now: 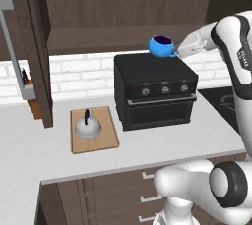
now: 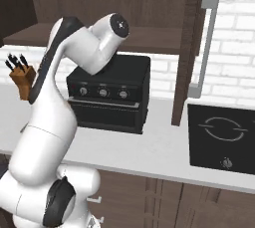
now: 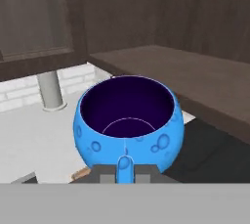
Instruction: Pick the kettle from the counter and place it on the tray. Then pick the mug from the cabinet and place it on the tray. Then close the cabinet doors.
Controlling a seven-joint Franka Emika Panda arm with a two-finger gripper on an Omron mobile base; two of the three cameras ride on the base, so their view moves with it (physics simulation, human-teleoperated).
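Above the black oven (image 1: 155, 89), blue mug (image 1: 161, 46) upright, mouth up, handle toward the gripper (image 1: 176, 52), gripper clamped on that handle

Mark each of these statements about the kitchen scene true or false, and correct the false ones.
1. The kettle sits on the tray. True.
2. The mug stands on the cabinet shelf. False: the gripper holds it by its handle, in the air above the black oven.
3. The mug is upright, its dark inside showing. True.
4. The cabinet doors are closed. False: they stand open, with the shelf exposed.
5. The knife block is on the tray. False: it stands on the counter by the wall.
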